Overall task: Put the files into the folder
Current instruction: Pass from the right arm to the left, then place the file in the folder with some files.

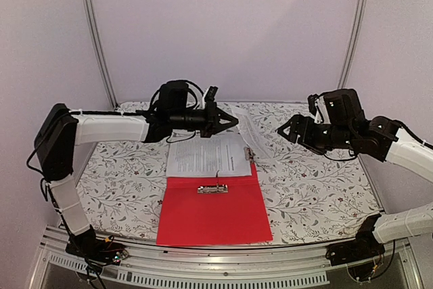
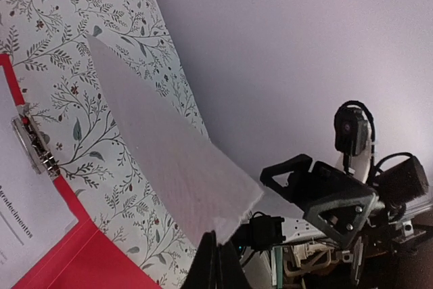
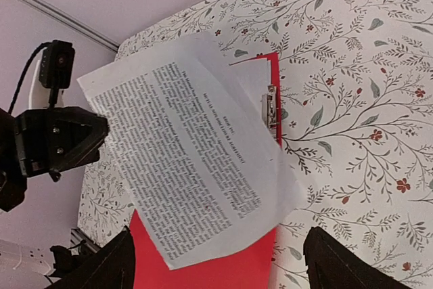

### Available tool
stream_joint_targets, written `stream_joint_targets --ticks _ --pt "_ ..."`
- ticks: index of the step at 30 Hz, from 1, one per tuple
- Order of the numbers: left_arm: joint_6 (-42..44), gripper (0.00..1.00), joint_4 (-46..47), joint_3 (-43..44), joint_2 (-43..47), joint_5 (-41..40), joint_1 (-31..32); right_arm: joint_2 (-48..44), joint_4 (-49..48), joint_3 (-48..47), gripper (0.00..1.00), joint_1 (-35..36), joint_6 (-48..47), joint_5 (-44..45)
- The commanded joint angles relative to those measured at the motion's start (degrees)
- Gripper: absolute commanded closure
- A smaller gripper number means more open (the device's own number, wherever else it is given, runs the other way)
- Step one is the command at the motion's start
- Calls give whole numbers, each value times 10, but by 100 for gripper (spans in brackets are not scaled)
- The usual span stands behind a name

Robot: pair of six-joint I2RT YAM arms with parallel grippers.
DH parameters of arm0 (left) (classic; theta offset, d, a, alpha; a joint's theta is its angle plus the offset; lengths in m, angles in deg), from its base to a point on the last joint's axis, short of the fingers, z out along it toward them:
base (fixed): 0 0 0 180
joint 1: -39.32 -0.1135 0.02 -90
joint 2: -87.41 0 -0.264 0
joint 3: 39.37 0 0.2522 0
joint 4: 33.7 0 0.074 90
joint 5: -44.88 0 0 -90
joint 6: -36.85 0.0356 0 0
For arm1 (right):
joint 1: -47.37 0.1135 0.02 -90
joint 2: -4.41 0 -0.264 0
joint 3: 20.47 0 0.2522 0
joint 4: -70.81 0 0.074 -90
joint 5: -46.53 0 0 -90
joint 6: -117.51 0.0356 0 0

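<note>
Overhead, the left hand (image 1: 233,122) is clamped shut on a sheet (image 3: 196,153) held aloft, barely visible there; the right wrist view shows its printed text above the open red folder (image 1: 213,218) on the desk (image 1: 318,181). The right hand (image 1: 287,126) gapes wide, empty.

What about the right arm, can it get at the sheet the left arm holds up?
Probably yes. The sheet hangs from the shut left gripper, directly ahead of the open right gripper, nothing between them.

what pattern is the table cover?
The table cover is white with grey-green leafy vines and small red flowers; clearest in the right wrist view.
</note>
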Motion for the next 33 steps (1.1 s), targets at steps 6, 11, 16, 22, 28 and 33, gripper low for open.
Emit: stream_joint_targets --ticks 6,11,16,22,28,33 --pt "220 100 -301 -77 217 30 15 -46 124 -45 11 3 -78 99" --pt "229 100 -360 -93 293 38 72 -11 112 -54 10 3 -103 92" --pt "211 100 -371 -114 352 31 157 15 99 -55 10 3 -119 73" --pt "157 100 -332 -191 409 -15 187 23 84 -42 10 3 -122 50" --pt "147 100 -374 -231 372 -78 161 25 77 -33 10 3 -116 40" --pt "146 100 -375 -252 289 -62 130 39 73 -34 10 3 -116 37"
